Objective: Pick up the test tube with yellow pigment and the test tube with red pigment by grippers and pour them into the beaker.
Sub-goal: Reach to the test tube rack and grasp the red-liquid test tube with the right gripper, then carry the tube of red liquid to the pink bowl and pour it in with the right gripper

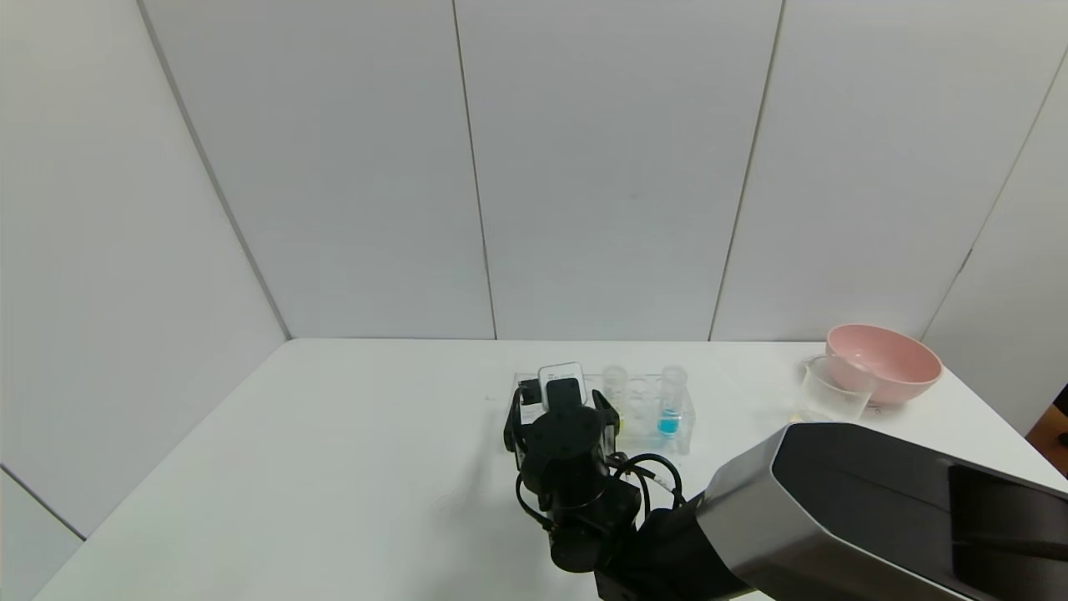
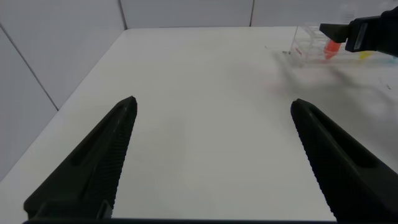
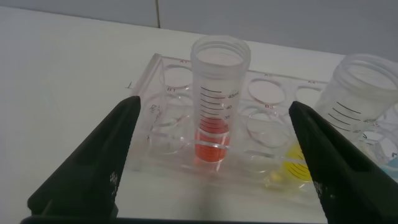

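The test tube with red pigment (image 3: 214, 124) stands upright in a clear rack (image 3: 163, 134), straight between the spread fingers of my right gripper (image 3: 214, 106), which is open and touches nothing. The test tube with yellow pigment (image 3: 357, 99) stands in the same rack, just outside one finger. In the head view my right gripper (image 1: 561, 402) hides the red tube, and the yellow tube (image 1: 616, 391) shows beside it. The beaker (image 1: 834, 388) sits far to the right. My left gripper (image 2: 212, 102) hangs open over bare table, away from the rack (image 2: 308, 46).
A blue-liquid tube (image 1: 670, 401) stands at the rack's right end. A pink bowl (image 1: 884, 363) sits behind the beaker near the table's right edge. Grey wall panels close off the back and both sides.
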{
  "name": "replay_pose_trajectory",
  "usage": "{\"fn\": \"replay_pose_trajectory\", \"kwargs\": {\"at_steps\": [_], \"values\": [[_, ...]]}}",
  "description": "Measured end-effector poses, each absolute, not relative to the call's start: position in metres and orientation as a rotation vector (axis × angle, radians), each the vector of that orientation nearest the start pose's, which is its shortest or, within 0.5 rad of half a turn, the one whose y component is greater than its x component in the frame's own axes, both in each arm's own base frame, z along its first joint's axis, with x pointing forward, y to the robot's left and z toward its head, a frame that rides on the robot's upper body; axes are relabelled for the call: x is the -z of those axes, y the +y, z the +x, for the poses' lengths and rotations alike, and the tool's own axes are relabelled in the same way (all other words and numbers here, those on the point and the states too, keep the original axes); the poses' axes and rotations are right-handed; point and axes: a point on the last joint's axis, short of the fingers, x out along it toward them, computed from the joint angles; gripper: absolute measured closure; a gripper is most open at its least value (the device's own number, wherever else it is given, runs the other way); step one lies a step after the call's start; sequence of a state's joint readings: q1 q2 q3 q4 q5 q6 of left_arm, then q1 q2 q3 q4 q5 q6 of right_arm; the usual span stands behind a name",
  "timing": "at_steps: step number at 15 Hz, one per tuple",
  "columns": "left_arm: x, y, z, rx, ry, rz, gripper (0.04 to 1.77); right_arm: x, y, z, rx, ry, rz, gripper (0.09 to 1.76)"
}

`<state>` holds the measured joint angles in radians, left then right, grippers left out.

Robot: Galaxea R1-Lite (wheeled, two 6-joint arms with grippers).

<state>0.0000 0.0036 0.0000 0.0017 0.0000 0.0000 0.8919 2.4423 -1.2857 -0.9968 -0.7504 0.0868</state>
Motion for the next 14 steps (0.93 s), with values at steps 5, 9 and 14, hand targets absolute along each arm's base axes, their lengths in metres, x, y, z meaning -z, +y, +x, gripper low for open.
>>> {"fn": "replay_pose_trajectory", "kwargs": {"at_steps": [5,9,14], "values": [[-0.075,0.000,-0.023,0.000,0.005,0.000,0.05,-0.048,0.355,0.315,-0.127,0.103,-0.015,0.46],[-0.075,0.000,-0.023,0.000,0.005,0.000,0.05,-0.042,0.353,0.321,-0.115,0.114,-0.026,0.98],[-0.075,0.000,-0.023,0.000,0.005,0.000,0.05,-0.040,0.356,0.323,-0.139,0.117,-0.021,1.36]]}}
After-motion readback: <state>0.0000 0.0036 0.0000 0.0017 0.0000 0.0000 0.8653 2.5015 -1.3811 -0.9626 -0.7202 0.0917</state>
